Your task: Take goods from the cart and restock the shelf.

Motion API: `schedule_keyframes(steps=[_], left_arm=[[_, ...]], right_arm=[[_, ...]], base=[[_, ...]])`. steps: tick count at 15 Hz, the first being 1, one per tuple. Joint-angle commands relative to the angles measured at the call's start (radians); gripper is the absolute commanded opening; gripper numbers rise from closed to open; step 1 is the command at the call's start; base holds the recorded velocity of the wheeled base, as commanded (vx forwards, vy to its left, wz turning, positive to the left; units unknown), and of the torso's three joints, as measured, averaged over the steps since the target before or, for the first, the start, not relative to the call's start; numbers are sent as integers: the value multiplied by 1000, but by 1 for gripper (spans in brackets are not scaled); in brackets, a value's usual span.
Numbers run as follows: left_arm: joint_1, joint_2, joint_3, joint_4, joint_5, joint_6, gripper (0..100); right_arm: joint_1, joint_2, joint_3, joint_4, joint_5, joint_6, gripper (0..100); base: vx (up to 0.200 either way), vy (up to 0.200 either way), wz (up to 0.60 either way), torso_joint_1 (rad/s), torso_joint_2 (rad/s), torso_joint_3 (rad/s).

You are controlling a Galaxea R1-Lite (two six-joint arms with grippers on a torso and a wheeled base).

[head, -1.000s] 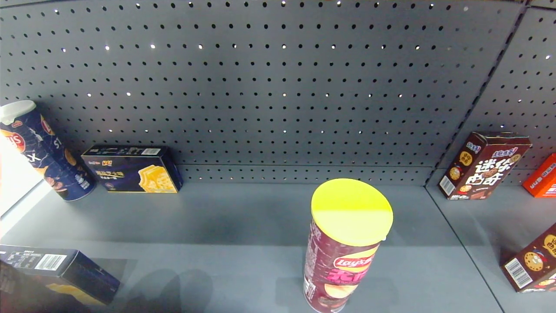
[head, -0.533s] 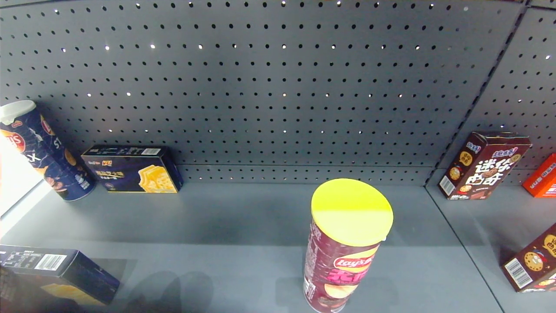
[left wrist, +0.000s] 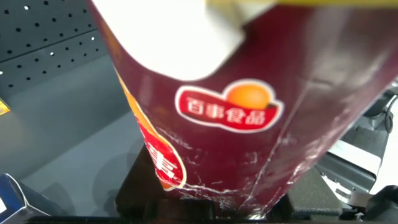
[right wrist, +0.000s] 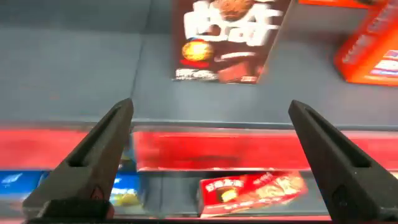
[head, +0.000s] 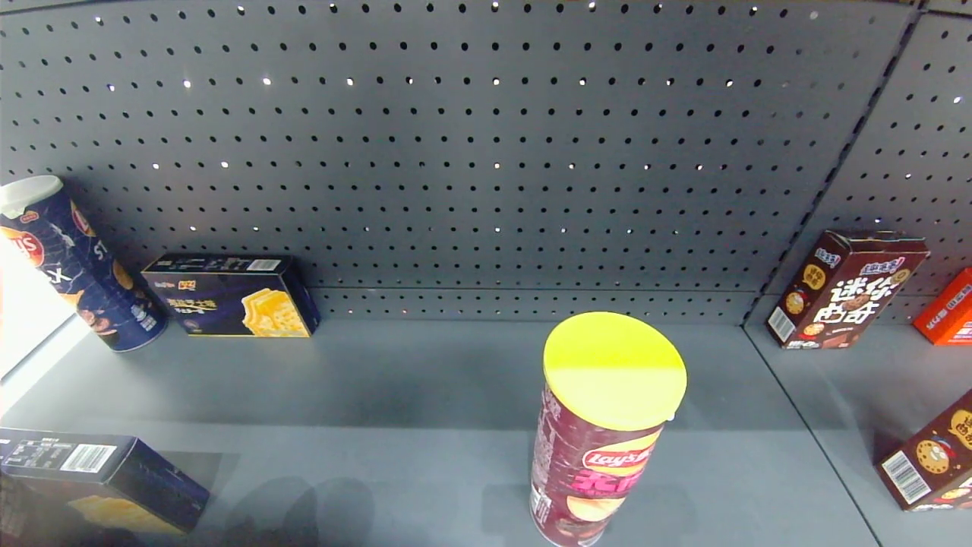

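The right jaws were spread wide with nothing between them, pointed at the front edge of the shelf point(right wrist: 74, 68) near a brown biscuit box point(right wrist: 227, 37). The state of the left jaws could not be told: the maroon chip can point(left wrist: 249, 106) was seen very close before the left wrist camera and no fingers could be made out.

The chip can was stood upright, yellow lid point(head: 613, 370) on, near the shelf's front edge, right of the middle and well apart from the other goods. A blue can point(head: 76, 266) was placed at the back-left corner, with a dark cracker box point(head: 231, 296) just beside it along the back edge. Another dark box point(head: 106, 475) was laid at the front-left corner.

Progress was judged early. One can was set down, though its release could not be confirmed. Much of the shelf's middle was left bare, so further trips to the cart were judged necessary.
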Motion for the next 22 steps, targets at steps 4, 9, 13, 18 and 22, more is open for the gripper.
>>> schedule_keyframes(steps=[4, 9, 13, 18, 22], left_arm=[[-24, 5, -1, 4, 0, -1, 0], [-22, 5, -7, -1, 1, -4, 0], [-24, 16, 0, 9, 1, -3, 0], [-56, 134, -98, 7, -8, -1, 0], [-88, 341, -233, 6, -8, 0, 0]], right_arm=[[0, 5, 12, 35, 229, 48, 100], [-4, 6, 12, 34, 229, 50, 100], [-217, -43, 12, 34, 229, 50, 100], [-181, -95, 12, 34, 231, 51, 100], [-181, -95, 12, 34, 231, 51, 100]], base=[[0, 0, 0, 0, 0, 0], [0, 0, 0, 0, 0, 0], [0, 0, 0, 0, 0, 0], [0, 0, 0, 0, 0, 0], [0, 0, 0, 0, 0, 0]])
